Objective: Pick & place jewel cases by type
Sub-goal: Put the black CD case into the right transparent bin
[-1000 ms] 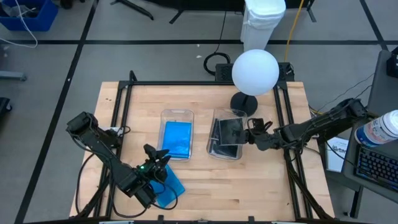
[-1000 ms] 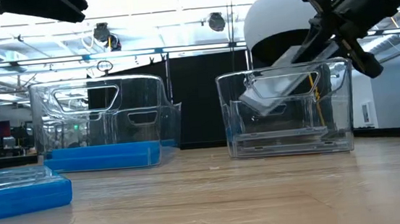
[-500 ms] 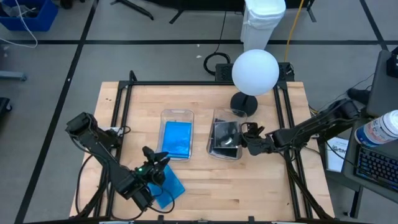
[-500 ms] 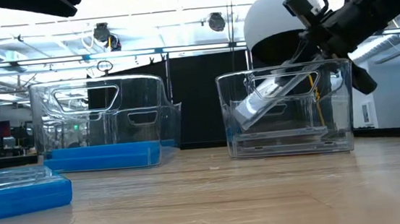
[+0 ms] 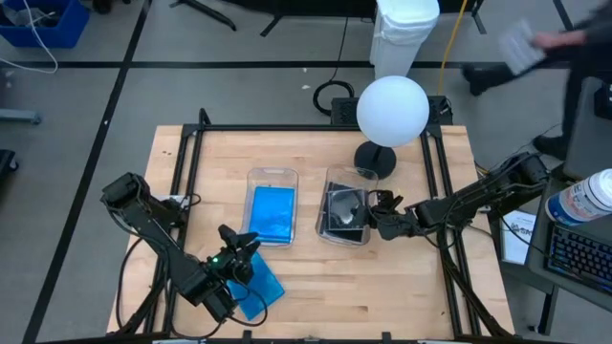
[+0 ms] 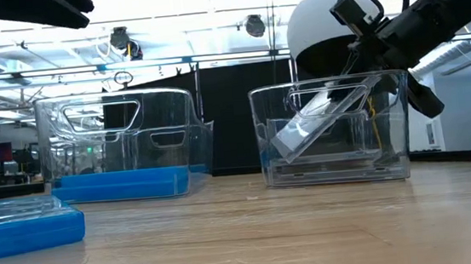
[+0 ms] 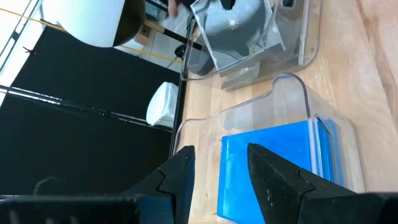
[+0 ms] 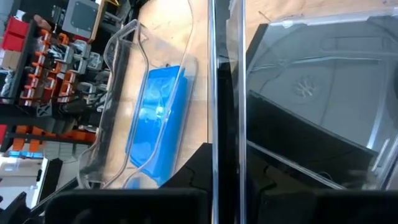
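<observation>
Clear case (image 6: 320,123) tilted in bin (image 6: 335,173), at right end effector (image 5: 381,212).

Even, bright light falls from above; ceiling fixtures (image 6: 252,24) glow in the low view, and the far room sits hazy behind them. The pale counter (image 5: 306,277) throws only soft, short shadows under the arms. A white globe lamp (image 5: 392,110) is blown out to a flat disc. Glare streaks the clear bin walls (image 6: 331,128). A person (image 5: 535,43) at the upper right edge is smeared by motion. The left wrist view's near fingers (image 7: 273,180) are out of focus.
</observation>
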